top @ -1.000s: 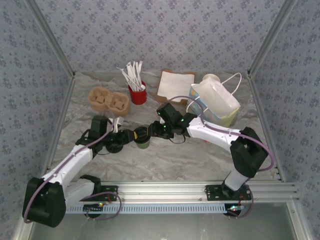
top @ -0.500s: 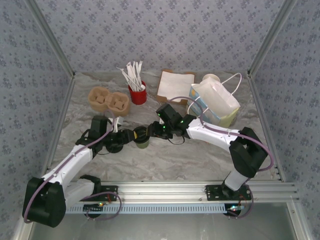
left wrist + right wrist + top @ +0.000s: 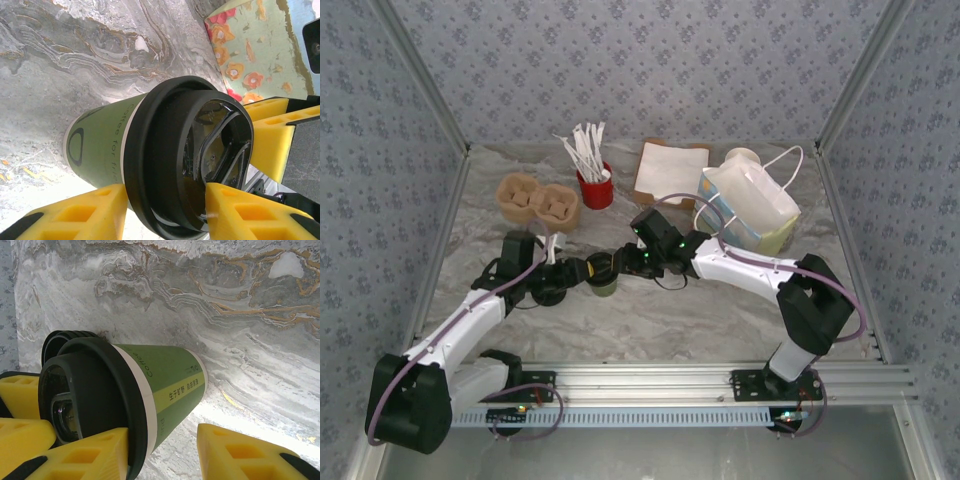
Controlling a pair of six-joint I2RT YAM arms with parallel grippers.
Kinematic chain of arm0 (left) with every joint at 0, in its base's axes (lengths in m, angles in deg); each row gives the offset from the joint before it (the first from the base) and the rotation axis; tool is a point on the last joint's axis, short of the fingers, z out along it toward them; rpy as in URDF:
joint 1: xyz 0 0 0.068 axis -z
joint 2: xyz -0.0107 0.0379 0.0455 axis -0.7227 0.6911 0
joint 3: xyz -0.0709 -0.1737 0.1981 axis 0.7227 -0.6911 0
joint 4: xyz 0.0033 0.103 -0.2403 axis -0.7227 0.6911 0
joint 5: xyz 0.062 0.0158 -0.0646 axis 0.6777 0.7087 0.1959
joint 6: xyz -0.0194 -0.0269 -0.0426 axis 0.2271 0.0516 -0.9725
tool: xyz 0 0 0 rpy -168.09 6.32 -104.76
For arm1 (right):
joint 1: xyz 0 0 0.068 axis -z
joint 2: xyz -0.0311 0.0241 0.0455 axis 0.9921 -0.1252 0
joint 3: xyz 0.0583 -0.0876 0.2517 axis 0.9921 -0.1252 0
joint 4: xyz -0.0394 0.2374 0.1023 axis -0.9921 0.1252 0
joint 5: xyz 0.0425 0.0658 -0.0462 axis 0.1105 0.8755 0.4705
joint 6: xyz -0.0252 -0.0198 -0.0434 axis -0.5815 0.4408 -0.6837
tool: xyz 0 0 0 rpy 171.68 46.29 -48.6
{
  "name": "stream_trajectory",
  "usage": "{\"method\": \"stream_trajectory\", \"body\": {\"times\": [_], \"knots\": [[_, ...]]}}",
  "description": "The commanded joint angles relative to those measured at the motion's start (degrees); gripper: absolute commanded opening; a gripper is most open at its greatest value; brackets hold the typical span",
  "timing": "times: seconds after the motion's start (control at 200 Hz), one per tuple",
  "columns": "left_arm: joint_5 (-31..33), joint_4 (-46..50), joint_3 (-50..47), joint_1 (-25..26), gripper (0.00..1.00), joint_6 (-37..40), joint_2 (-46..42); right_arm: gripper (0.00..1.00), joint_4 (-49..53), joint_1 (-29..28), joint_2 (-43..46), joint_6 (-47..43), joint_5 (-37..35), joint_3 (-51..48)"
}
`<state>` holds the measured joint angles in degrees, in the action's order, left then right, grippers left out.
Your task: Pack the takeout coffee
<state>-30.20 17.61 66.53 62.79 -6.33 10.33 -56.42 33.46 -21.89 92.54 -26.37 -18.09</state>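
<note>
The takeout coffee (image 3: 605, 283) stands upright on the marble table (image 3: 720, 320), left of centre. It sits right between your two grippers and well apart from the paper bag (image 3: 755, 200) at the far right.

— And you have two claims on it. Your left gripper (image 3: 164, 190) is partly closed, both jaws pressed to the rim of the black lid (image 3: 200, 150). Your right gripper (image 3: 162, 430) stands about as narrow. One jaw is against the lid itself, but a sliver of table shows between the other and the sleeve, so it looks not yet clamped.

So which arm should you carry with?

— The right, I'd judge, since the bag is on its side. Close it squarely on the green wall below the lid, only firm enough for paper. Let go with the left before you lift, because a pull on the lid could pop it off. Hold the cup level all the way.
</note>
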Motion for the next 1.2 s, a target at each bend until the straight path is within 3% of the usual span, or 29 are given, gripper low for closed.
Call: {"method": "stream_trajectory", "body": {"times": [0.0,0.405,1.194], "knots": [[1.40,1.03,-0.10,0.35,0.49,0.85,0.89,0.43,2.41,-1.81,-4.21,0.22,-1.63,-2.39],[-0.75,-3.35,-0.63,0.27,0.57,-1.69,0.50,0.42,2.53,-2.29,-4.02,-0.07,-2.35,-1.92],[-0.43,-6.26,-2.56,-0.23,0.54,-1.53,3.76,0.43,3.90,-2.38,-4.57,-2.07,-3.87,0.11]]}}
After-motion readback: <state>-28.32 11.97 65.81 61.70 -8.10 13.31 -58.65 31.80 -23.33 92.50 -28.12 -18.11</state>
